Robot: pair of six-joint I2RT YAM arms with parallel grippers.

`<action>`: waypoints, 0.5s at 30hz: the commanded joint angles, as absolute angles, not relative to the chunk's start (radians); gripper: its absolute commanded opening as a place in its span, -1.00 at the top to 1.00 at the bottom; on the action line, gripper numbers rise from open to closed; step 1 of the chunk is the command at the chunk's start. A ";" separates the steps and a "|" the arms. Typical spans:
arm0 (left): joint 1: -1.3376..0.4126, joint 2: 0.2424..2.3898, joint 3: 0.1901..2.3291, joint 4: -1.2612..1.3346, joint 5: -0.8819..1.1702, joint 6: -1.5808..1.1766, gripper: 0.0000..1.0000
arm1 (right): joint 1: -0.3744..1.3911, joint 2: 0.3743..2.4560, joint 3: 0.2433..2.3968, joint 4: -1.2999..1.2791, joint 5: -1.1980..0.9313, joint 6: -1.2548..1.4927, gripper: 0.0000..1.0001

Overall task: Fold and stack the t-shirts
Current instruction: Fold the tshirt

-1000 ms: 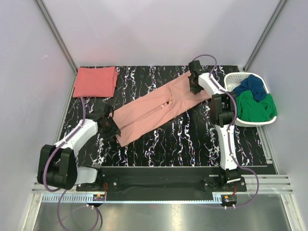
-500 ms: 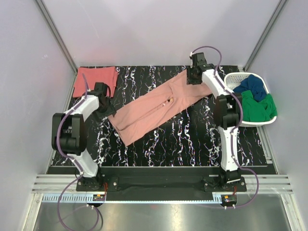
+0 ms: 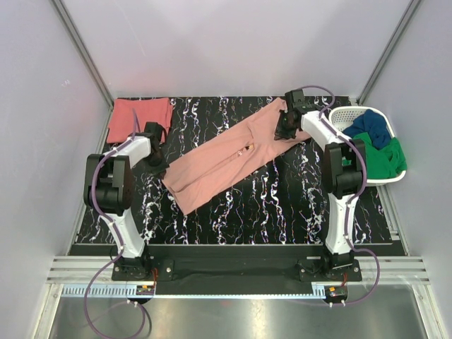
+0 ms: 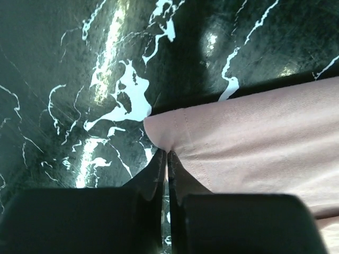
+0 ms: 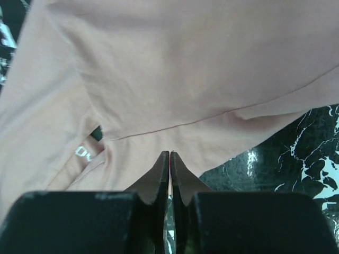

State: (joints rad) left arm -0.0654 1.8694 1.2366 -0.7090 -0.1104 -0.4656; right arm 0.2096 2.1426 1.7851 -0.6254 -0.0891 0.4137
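I am holding my left fingers [image 4: 151,174] closed at a corner of the pale pink t-shirt [image 3: 226,155] and my right fingers [image 5: 156,174] closed on nothing above its far end.

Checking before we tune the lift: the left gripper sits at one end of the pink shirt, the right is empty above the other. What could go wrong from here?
1. The left gripper seems to pinch only the hem corner of the pale pink t-shirt; it may slip out on lifting.
2. The right gripper is shut on nothing above layered cloth; it could catch one layer only, skewing the fold.
3. The left arm passes close by the folded coral-red t-shirt and might drag it.
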 commanded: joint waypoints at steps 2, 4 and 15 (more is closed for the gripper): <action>-0.060 1.846 1.232 -0.756 -0.115 -0.449 1.00 | 0.186 2.181 1.792 -0.606 -0.043 0.402 0.83; -0.058 1.804 1.197 -0.768 -0.115 -0.453 1.00 | 0.178 2.207 1.793 -0.609 -0.026 0.377 0.83; -0.063 1.571 0.967 -0.755 0.158 -0.558 0.88 | 0.130 2.379 2.001 -0.710 0.055 0.170 0.83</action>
State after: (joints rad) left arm -0.0647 1.6539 1.0164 -0.7673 0.0193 -0.5034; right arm 0.1360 2.3112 1.8843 -0.6617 -0.0055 0.2714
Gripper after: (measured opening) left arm 0.052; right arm 0.082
